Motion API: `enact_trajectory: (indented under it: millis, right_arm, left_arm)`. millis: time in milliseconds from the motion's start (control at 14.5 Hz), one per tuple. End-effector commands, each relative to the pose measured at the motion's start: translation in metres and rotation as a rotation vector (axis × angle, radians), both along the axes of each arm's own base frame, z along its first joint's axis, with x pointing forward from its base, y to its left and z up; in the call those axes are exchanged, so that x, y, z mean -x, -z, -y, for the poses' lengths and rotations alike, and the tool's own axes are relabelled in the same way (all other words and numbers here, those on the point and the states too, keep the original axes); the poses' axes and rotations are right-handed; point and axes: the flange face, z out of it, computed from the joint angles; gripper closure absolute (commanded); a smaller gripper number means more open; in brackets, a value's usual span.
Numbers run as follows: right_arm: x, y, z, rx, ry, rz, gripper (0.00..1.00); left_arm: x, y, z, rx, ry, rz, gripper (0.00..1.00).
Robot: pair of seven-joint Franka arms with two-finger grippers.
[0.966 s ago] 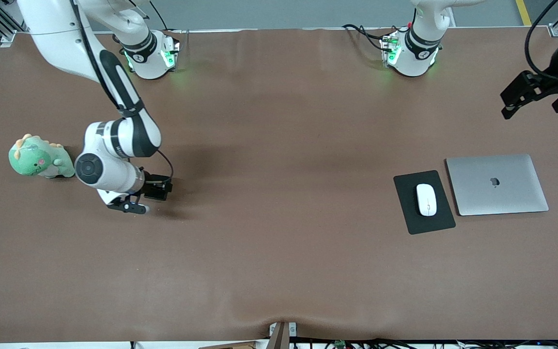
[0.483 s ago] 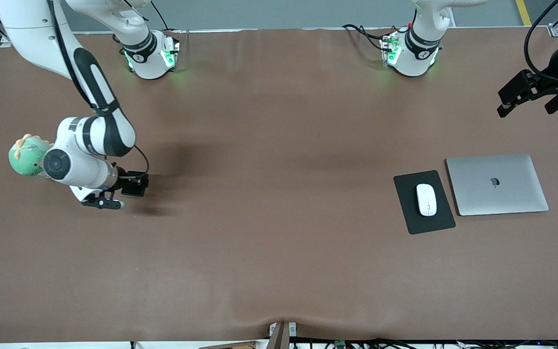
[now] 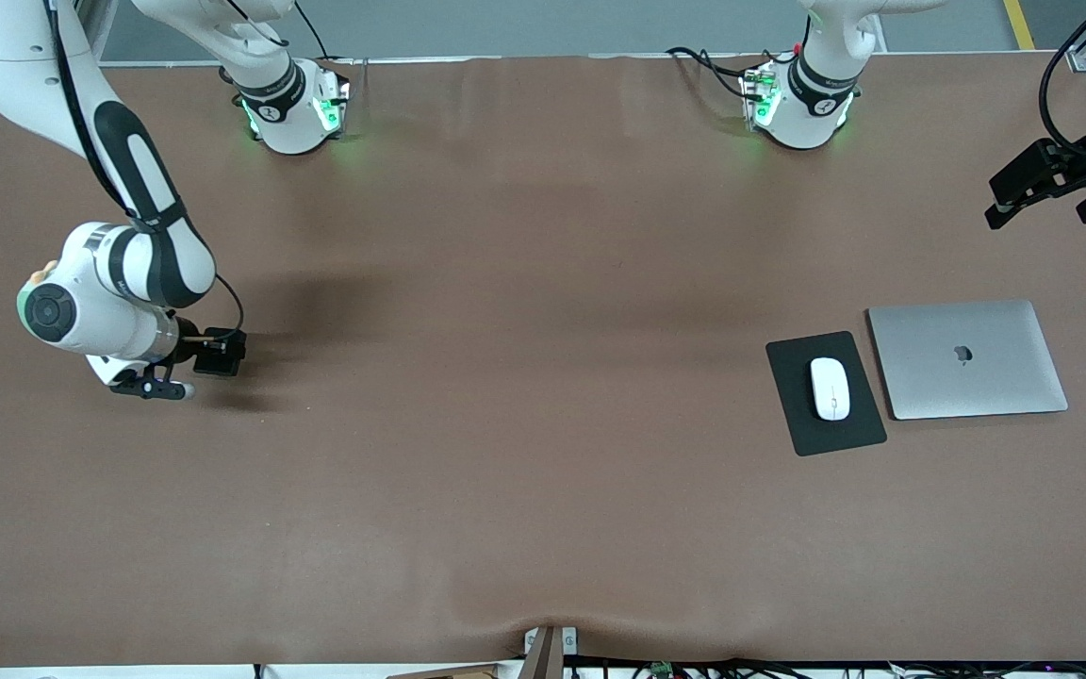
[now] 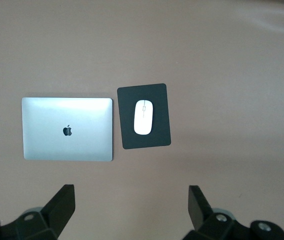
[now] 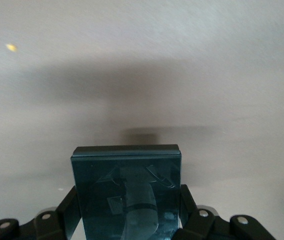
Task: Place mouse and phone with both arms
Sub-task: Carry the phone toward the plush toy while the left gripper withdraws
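Observation:
The white mouse (image 3: 830, 388) lies on a black mouse pad (image 3: 802, 424) beside a closed silver laptop (image 3: 967, 358), toward the left arm's end of the table. In the left wrist view the mouse (image 4: 143, 117) sits below my left gripper (image 4: 130, 200), which is open and empty. In the front view the left gripper (image 3: 1047, 193) hangs in the air at the table's edge. My right gripper (image 3: 155, 387) is low over the table at the right arm's end, and in the right wrist view this gripper (image 5: 129, 200) is shut on the black phone (image 5: 127, 170).
A green plush toy (image 3: 34, 283) is almost hidden by the right arm's wrist. The laptop (image 4: 67, 129) and mouse pad (image 4: 127, 140) lie flat side by side. The brown table (image 3: 524, 424) has a wide bare middle.
My right arm has carried the phone toward the right arm's end of the table and now covers the green plush toy. My left gripper has shifted slightly at the table's edge.

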Motion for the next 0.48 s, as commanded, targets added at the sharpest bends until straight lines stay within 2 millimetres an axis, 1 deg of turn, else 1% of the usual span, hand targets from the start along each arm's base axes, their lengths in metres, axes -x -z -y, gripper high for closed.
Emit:
enact_trajectory:
  millis: [0,69,207,345,414]
  right_arm:
    - [0.024,0.003,0.017,-0.005,-0.034,0.011,1.00]
    - [0.029,0.005,0.025,-0.010,-0.043,0.006,1.00]
    - [0.031,0.010,0.026,-0.012,-0.046,-0.001,1.00]
    - [0.031,0.011,0.028,-0.012,-0.042,0.000,1.00]
    - [0.031,0.015,0.028,-0.012,-0.042,-0.006,0.72]
  left_arm:
    - [0.003,-0.002,-0.003,0.022,0.000,0.001,0.00]
    - [0.003,-0.001,-0.003,0.016,-0.001,0.000,0.00]
    - [0.003,0.000,-0.002,0.012,-0.006,-0.003,0.00]
    - [0.004,0.000,-0.001,0.011,-0.004,-0.003,0.00]
    - [0.004,0.000,-0.001,0.012,-0.006,-0.003,0.00]
